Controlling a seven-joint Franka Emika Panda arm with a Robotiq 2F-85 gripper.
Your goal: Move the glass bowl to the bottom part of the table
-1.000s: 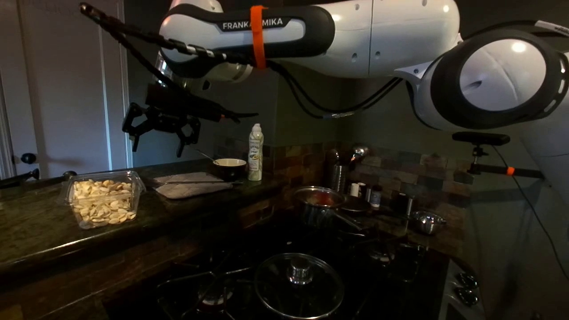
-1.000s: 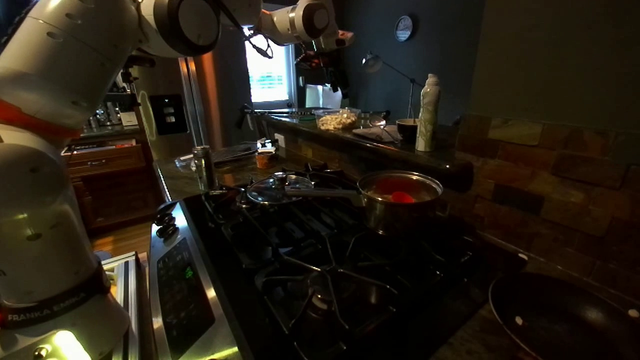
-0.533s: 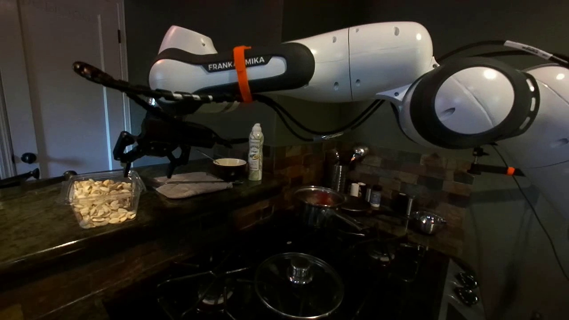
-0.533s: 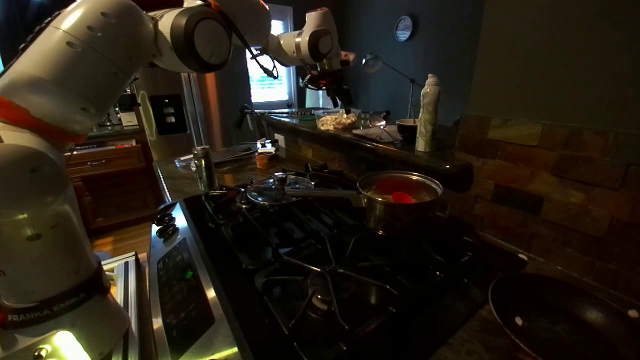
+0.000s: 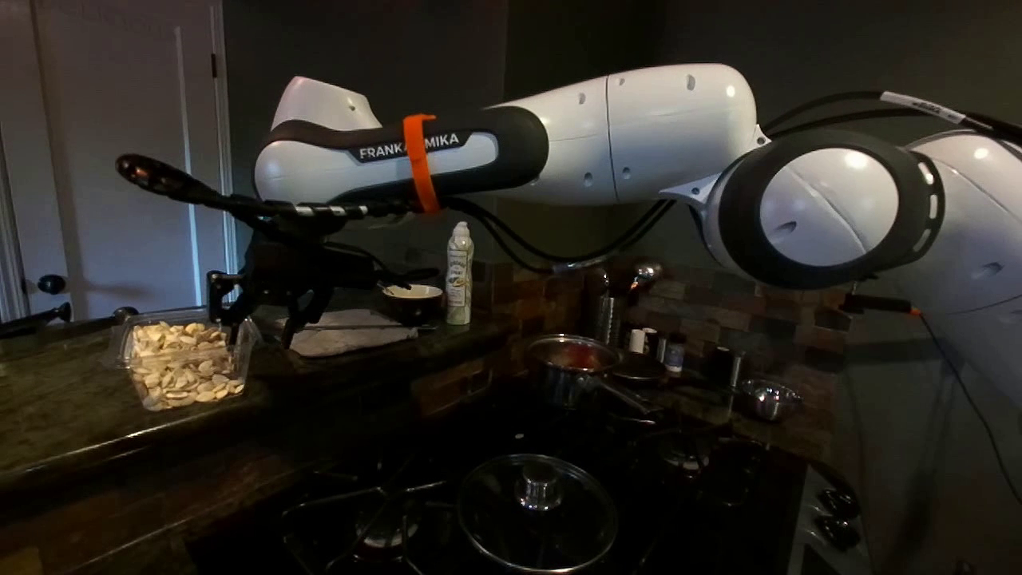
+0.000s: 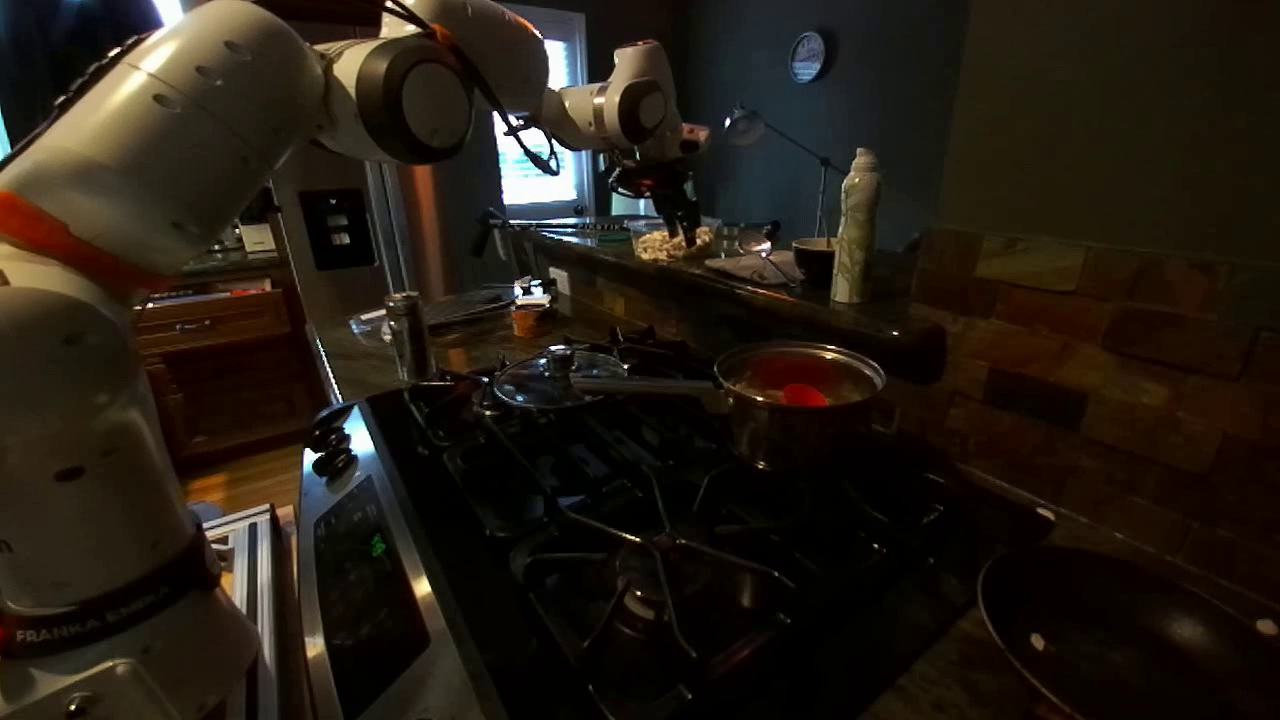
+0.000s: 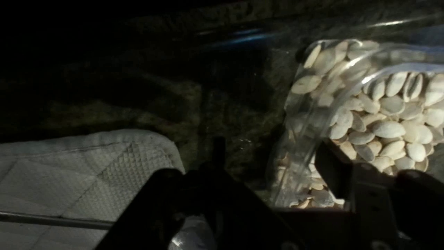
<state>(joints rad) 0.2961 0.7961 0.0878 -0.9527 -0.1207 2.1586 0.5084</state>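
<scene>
The glass bowl, clear and squarish, holds pale seed-like pieces and stands on the dark countertop table. It also shows in an exterior view and at the right of the wrist view. My gripper is low at the bowl's side, with its jaws apart. In the wrist view the gripper straddles the bowl's near wall: one finger is over the pieces inside the rim, the other finger is outside above the countertop. Contact with the wall cannot be told.
A grey quilted pad with a metal utensil lies beside the gripper. A small dark bowl and a spray bottle stand beyond it. Below the counter are the stovetop, a glass lid and a pot.
My gripper has come down from above the counter to the bowl's rim. In an exterior view its fingertips look closer together than before. The bowl has not moved.
</scene>
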